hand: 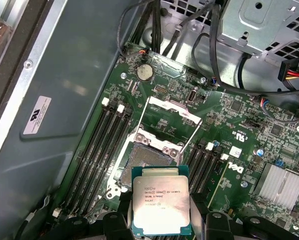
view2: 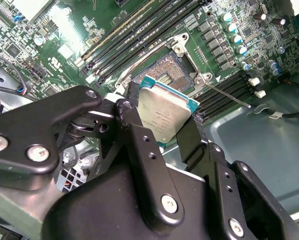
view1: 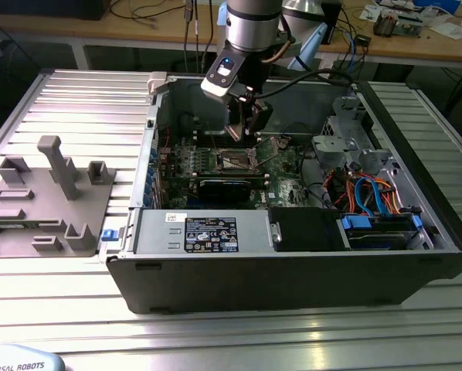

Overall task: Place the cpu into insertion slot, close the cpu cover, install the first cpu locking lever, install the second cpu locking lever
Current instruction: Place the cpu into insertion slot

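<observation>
Overhead, pincer [view2: 162,120] tight on cpu [hand: 161,202] edges — insertion slot [view2: 167,69] just beneath (bare).

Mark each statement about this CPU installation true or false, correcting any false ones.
1. The jaws are shut on the cpu. True.
2. The cpu sits in the insertion slot. False: it is held clear of the slot, which is bare.
3. The cpu cover is closed. False: it stands swung open.
4. The motherboard lies inside an open computer case. True.
5. The grey fixture stands at the exterior view's right of the case. False: it stands at the exterior view's left.
</observation>
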